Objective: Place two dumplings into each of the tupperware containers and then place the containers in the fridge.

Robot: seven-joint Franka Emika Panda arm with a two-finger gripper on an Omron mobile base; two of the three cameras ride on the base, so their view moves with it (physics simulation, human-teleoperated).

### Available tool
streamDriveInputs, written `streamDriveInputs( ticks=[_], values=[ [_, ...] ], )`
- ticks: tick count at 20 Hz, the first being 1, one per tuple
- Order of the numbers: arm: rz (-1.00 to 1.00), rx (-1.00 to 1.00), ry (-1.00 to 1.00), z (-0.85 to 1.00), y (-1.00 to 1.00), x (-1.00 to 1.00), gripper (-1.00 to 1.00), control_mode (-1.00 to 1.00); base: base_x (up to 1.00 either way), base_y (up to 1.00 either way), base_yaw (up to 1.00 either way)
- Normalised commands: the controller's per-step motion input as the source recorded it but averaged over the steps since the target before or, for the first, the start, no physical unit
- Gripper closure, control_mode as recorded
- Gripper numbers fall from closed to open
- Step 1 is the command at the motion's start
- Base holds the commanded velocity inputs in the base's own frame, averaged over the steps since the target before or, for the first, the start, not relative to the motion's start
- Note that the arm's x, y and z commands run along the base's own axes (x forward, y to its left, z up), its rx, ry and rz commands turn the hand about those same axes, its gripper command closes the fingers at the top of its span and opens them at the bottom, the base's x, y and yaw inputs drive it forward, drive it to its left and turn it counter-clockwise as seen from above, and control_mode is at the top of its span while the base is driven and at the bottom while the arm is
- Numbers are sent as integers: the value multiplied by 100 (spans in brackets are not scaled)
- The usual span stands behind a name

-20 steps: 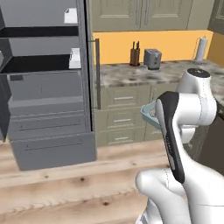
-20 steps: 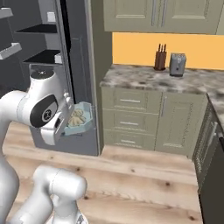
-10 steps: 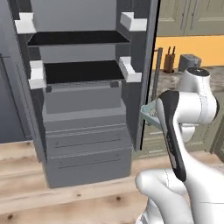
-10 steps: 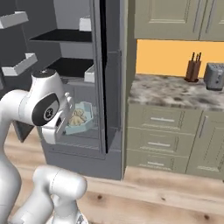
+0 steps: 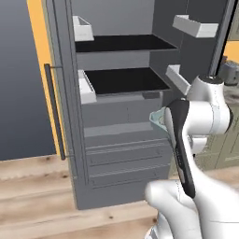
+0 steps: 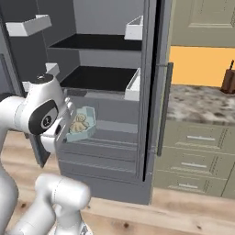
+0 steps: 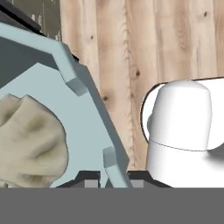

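I am on the last leg, carrying one filled tupperware container [image 6: 81,125] with its dumplings [image 6: 78,124] up to the open fridge [image 5: 121,93], and the container hangs in front of the drawer fronts, just below the lower black shelf [image 5: 123,80]. The jaws look closed on the container's rim at the bottom of the hand view, where the pale blue wall [image 7: 94,113] runs down to them beside a dumpling [image 7: 30,140]. Next, as I judge it, I must raise the container level and slide it onto that shelf without tipping it.
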Motion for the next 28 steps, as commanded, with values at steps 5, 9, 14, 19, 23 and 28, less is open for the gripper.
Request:
streamDriveInputs(
  ticks=[5, 9, 14, 19, 23, 28],
  values=[
    [0, 0, 0, 0, 0, 0, 100, 100, 100, 5, -1],
    [0, 0, 0, 0, 0, 0, 100, 100, 83, 4, 0],
    [0, 0, 0, 0, 0, 0, 100, 100, 75, 0, 0],
    [0, 0, 0, 0, 0, 0, 100, 100, 61, 9, 0],
    [0, 0, 0, -18, 3, 38, 100, -100, 28, 4, 0],
    [0, 0, -10, -65, 4, 89, 100, -100, 0, 0, 0]
  ],
)
